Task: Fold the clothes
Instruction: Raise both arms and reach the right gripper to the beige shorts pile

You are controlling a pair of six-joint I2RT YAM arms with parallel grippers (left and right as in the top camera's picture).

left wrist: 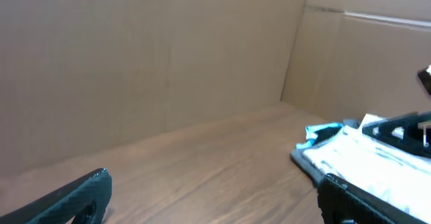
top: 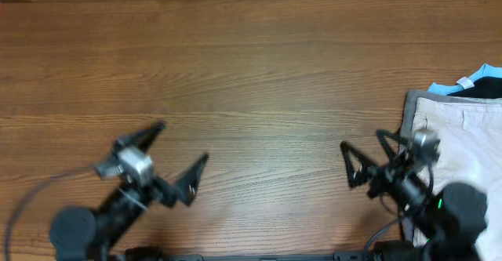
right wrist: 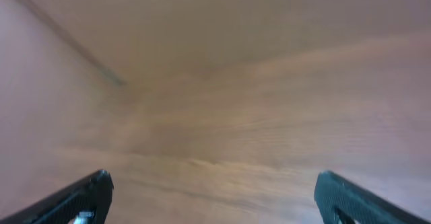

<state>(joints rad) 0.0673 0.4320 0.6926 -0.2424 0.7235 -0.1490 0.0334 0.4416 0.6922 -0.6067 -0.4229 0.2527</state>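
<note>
Left gripper (top: 183,142), near-left: jaws spread fully, nothing between them, touching nothing. The left wrist view agrees: both fingers (left wrist: 81,196) sit over bare wood. It points far-right.

Right gripper (top: 363,140), near-right: also wide open and empty. The right wrist view shows the gripper (right wrist: 214,177) with only blurred table grain between the tips. It points left and slightly far, away from the garments.

The right arm's body lies over the near-left part of the shorts (top: 463,139) in the overhead view; can't tell whether it touches them.

The shorts are at the right edge of the table (top: 251,73), lying flat and cropped by the frame on the right. The visible part runs near-far, with its left edge roughly parallel to the table's side. Can't tell which end is the waistband. From the left wrist they show as a pale flat stack (left wrist: 363,160) at right, well apart from the left gripper.

A grey garment (top: 409,103) shows as a thin border under the shorts along their left and far edges. A black and light-blue garment (top: 480,85) sticks out at the far side, with a small white tag (top: 467,81) at its blue edge.

Between the two grippers there is only bare wood. A plain brown board wall (left wrist: 135,62) stands beyond the table's far edge.
</note>
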